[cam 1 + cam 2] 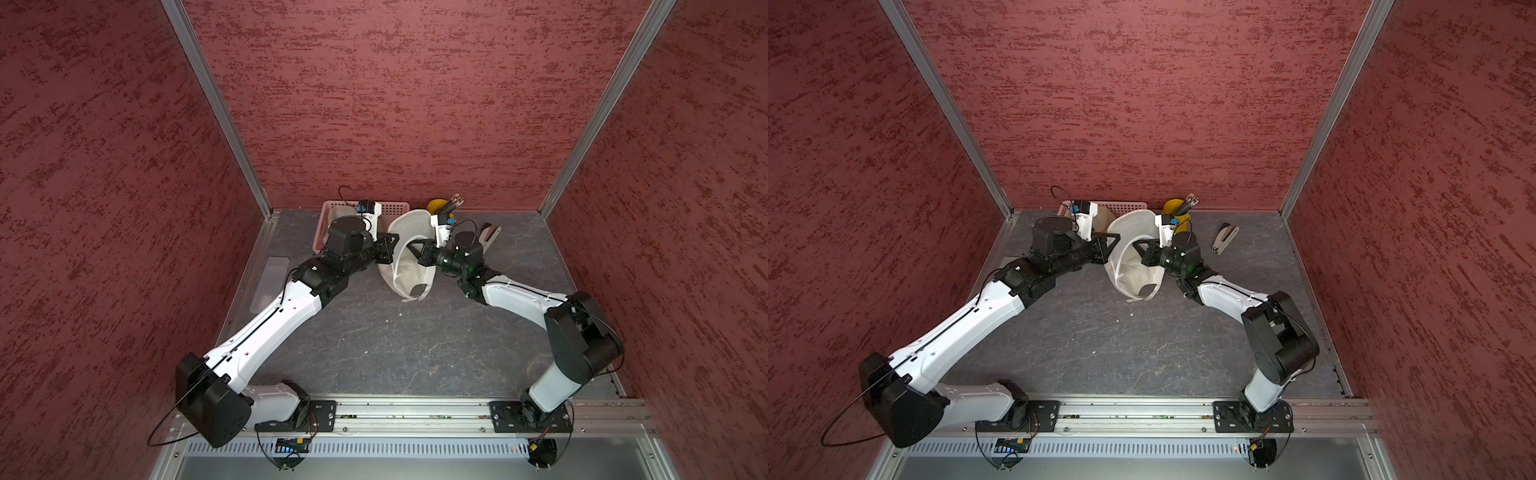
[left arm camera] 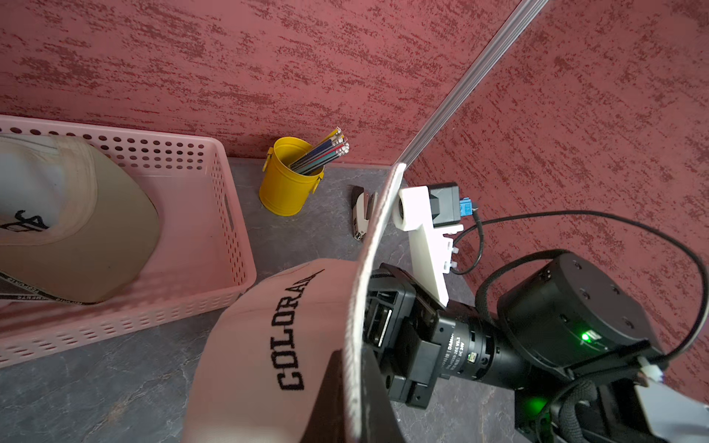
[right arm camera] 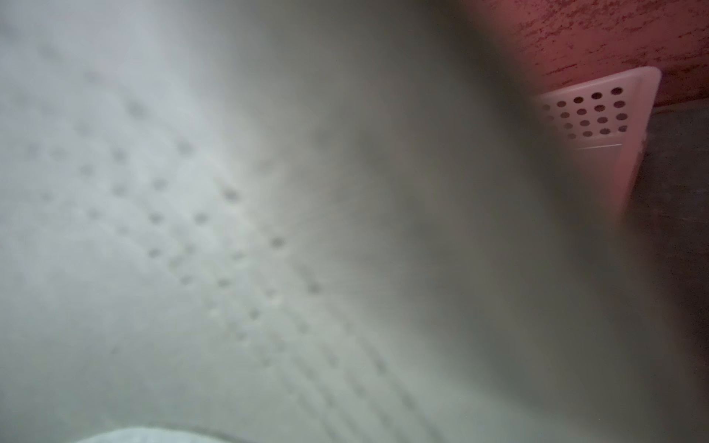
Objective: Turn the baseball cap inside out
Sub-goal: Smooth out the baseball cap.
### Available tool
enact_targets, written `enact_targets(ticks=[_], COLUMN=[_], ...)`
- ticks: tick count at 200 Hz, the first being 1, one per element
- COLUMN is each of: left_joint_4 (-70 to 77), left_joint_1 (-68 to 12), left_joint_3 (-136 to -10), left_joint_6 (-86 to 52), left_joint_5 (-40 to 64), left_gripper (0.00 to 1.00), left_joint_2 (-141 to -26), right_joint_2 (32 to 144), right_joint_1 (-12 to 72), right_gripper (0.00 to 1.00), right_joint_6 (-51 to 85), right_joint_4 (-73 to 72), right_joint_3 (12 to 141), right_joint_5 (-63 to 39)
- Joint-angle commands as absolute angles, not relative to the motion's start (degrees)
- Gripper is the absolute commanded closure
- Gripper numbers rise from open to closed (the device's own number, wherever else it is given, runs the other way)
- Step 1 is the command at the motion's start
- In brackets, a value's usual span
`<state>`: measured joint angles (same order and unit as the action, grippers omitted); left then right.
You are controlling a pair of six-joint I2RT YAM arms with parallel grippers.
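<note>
The cream baseball cap [image 1: 409, 270] with black "COLORADO" lettering [image 2: 291, 330] is held up at the back middle of the table, its opening facing up in both top views [image 1: 1133, 270]. My left gripper [image 1: 392, 245] [image 1: 1115, 243] is shut on the cap's left edge; in the left wrist view its dark fingers [image 2: 337, 391] pinch the brim's rim. My right gripper [image 1: 413, 247] [image 1: 1138, 248] reaches in from the right, shut on the lining inside the crown. Blurred cap fabric [image 3: 230, 230] fills the right wrist view and hides that gripper there.
A pink perforated basket [image 1: 328, 208] [image 2: 215, 214] [image 3: 598, 115] at the back left holds a tan-brimmed cap [image 2: 96, 230]. A yellow cup of pencils [image 1: 436, 205] [image 2: 287, 184] and a stapler [image 1: 488, 237] [image 1: 1225, 239] stand behind on the right. A clear strip [image 1: 270, 282] lies by the left wall.
</note>
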<state>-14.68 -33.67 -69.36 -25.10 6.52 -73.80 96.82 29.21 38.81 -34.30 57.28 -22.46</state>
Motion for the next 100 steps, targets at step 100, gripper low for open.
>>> enact_targets(ticks=[100], left_joint_4=[-7.12], left_joint_1=[-34.45], left_joint_3=[-61.96], left_joint_6=[-35.65], left_joint_5=[4.17], left_gripper=[1.0], left_joint_2=[-66.46], right_joint_2=[104.61], right_joint_1=[31.77], right_gripper=[0.89], right_joint_6=[47.46], right_joint_4=[-48.34], right_joint_3=[60.61], right_joint_5=[-4.31])
